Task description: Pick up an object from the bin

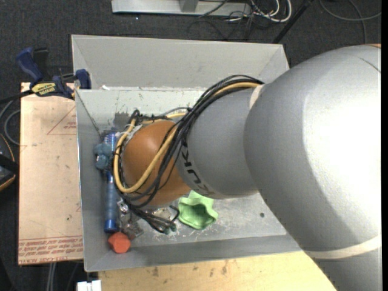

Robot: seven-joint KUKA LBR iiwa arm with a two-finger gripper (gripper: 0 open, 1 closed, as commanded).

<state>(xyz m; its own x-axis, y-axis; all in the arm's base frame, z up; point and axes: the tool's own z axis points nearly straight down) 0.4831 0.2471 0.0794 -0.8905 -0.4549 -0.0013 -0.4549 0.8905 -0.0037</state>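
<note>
Bin [182, 65] of grey metal, seen from above. Left of the gripper [136, 218], a long blue stick [110, 205] lies along the wall, with a pale blue lump [101, 157] by its far end. Nearest the gripper, just below and left of it, sits a small red-orange piece [119, 242]. The wrist's orange cover [148, 156] hides the gripper's tip; open or closed cannot be told. Right of it lies a crumpled green thing [197, 212].

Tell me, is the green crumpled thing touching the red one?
Apart: camera view shows bin floor between the green crumpled thing and the red one.
</note>
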